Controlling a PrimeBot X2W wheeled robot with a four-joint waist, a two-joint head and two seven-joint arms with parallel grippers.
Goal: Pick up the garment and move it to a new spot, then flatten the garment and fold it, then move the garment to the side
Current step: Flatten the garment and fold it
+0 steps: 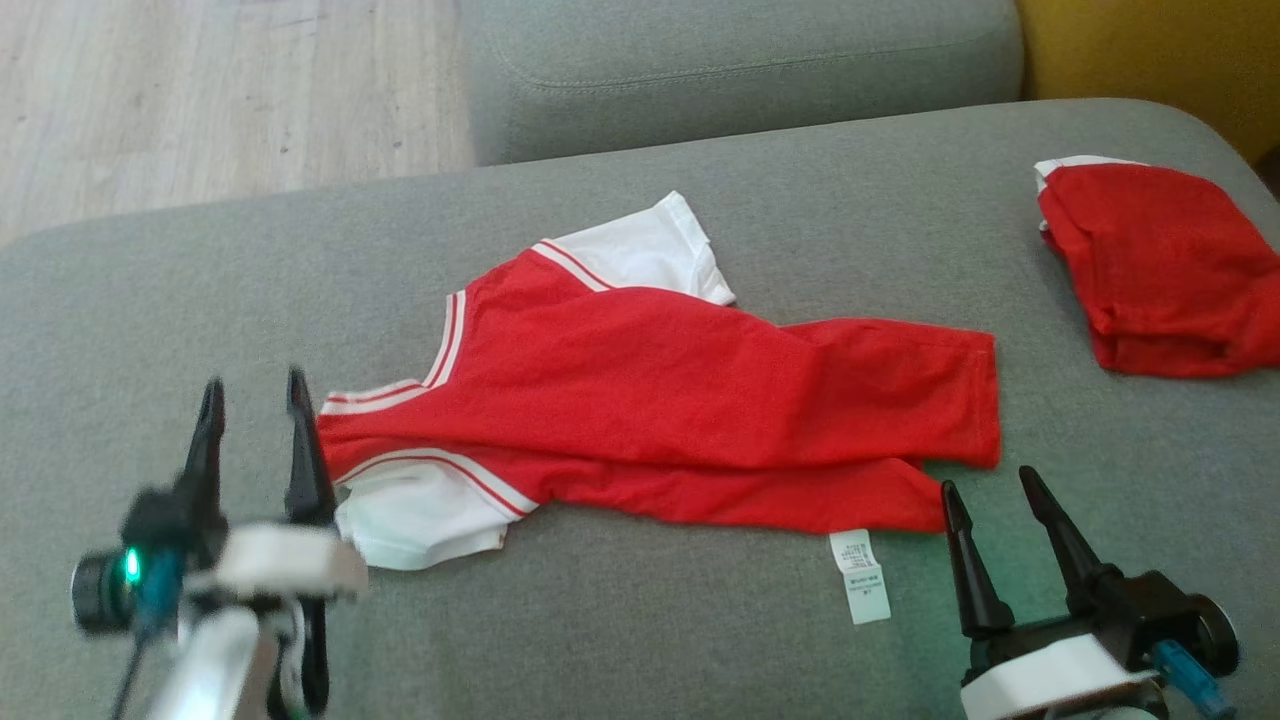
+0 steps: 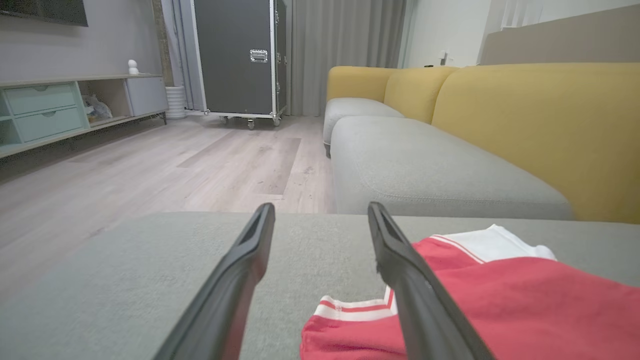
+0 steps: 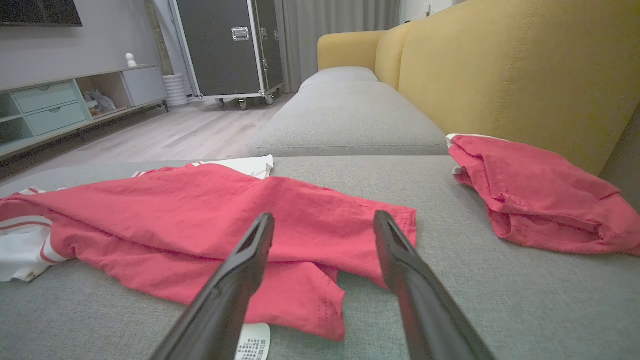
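The left gripper (image 1: 255, 383) stood wide open and empty. The red-and-white garment (image 1: 650, 390) lay just beside it at three o'clock, on the grey cushion (image 1: 600, 640). The right gripper (image 1: 988, 480), likewise open and empty, sat at the garment's four o'clock, with a folded red cloth (image 1: 1160, 270) at its one o'clock.

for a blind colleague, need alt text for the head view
A red shirt with white sleeves lies rumpled on a grey sofa cushion. The left gripper stands open by its collar and the right gripper open by its hem; a second red garment sits folded at far right.
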